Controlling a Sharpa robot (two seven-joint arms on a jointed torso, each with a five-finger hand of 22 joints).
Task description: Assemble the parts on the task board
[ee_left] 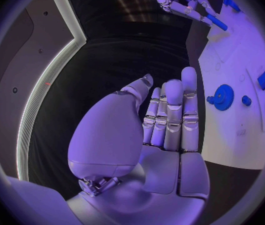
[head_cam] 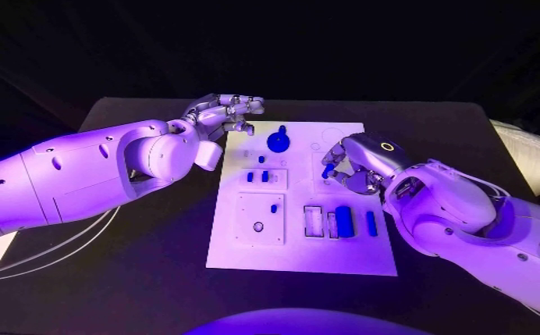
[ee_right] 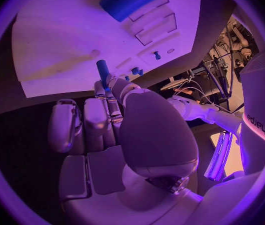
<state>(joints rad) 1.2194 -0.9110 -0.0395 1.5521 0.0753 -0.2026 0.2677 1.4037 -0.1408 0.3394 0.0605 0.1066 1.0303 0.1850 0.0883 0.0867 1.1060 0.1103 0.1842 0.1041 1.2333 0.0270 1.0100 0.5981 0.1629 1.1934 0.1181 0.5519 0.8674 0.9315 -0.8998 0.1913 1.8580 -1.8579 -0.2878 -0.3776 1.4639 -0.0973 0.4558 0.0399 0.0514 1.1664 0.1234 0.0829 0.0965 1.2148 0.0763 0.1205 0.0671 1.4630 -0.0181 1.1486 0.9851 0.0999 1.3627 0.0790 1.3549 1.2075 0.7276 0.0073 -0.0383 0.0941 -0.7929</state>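
pinching a blue peg [head_cam: 328, 169] upright for insertion: right hand [head_cam: 358, 165], at 3 o'clock over task board [head_cam: 302, 257]. left hand [head_cam: 223, 116], 10 o'clock, fingers apart, holding nothing, clear of the work.

We take this for a robotics lab or demo stand rather than a home; a black table [head_cam: 135, 272] stands against a dark backdrop, carrying a white task board [head_cam: 303, 253] with cut recesses and small blue parts. Bundled cables [ee_right: 223, 67] and bare equipment racks show past the table's edge; a lit strip [ee_left: 45, 90] lines a curved wall panel.
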